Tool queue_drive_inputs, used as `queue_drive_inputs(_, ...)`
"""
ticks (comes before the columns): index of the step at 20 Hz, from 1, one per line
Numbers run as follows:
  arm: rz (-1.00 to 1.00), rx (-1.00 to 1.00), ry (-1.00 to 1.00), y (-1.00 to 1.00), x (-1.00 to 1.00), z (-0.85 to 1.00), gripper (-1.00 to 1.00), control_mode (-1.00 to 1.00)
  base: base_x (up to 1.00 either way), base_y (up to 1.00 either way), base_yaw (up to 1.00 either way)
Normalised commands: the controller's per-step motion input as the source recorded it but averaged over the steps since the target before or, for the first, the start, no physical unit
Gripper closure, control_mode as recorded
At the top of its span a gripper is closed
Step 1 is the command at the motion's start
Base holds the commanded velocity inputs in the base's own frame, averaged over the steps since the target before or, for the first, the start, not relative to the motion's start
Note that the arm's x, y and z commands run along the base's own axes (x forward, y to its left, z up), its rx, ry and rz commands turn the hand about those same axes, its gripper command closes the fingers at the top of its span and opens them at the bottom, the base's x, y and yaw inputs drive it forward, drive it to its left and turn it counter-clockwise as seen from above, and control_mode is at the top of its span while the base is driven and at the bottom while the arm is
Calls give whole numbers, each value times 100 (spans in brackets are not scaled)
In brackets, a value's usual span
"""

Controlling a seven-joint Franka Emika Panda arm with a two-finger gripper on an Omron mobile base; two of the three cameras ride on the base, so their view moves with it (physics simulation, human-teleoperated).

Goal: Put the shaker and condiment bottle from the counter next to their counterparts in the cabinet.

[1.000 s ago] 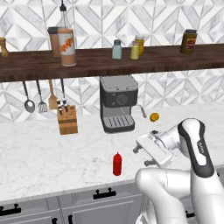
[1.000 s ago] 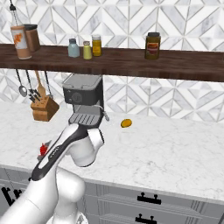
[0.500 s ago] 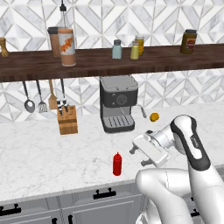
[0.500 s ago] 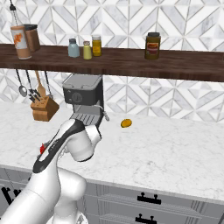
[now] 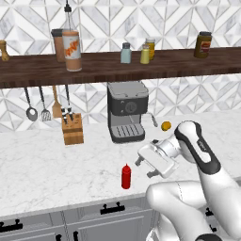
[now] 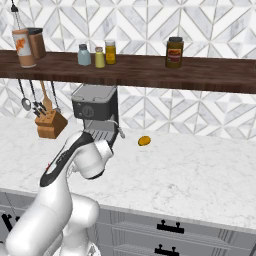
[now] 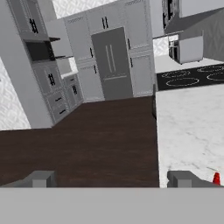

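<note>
The condiment bottle [image 5: 126, 176], small and red with a pointed nozzle, stands upright on the white marble counter [image 5: 42, 164] near its front edge. My gripper [image 5: 145, 168] hovers just right of it, a little above the counter, with its jaws wide apart and nothing between them. In the hand view the gripper [image 7: 111, 179] is open, and the bottle's red nozzle tip [image 7: 216, 178] peeks in at the far right. The pale yellow-olive shaker [image 5: 145, 55] stands on the dark wooden cabinet shelf [image 5: 103, 70], beside the blue-grey shaker [image 5: 125, 52]. The tall orange-labelled bottle [image 5: 70, 44] stands further left.
A coffee machine [image 5: 127, 110] stands behind the gripper, with a knife block [image 5: 73, 129] and hanging utensils [image 5: 42, 106] to its left. A small orange fruit [image 5: 165, 125] lies right of the machine. A deeper yellow jar [image 5: 150, 47] and a brown jar [image 5: 204, 44] share the shelf.
My hand has edged a little to the left, closer to the red bottle, as the forearm swung. The jaws stayed wide apart. The bottle and the shelf items have not moved.
</note>
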Motion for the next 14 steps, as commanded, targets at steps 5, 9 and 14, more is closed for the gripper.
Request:
queue_drive_inputs(5, -2, 0, 0, 14, 3, -35, -100, -100, 0, 0, 0)
queue_drive_inputs(9, -2, 1, 0, 8, 4, -35, -100, -100, 0, 0, 0)
queue_drive_inputs(14, -3, 3, 0, 0, 5, -31, -100, -100, 0, 0, 0)
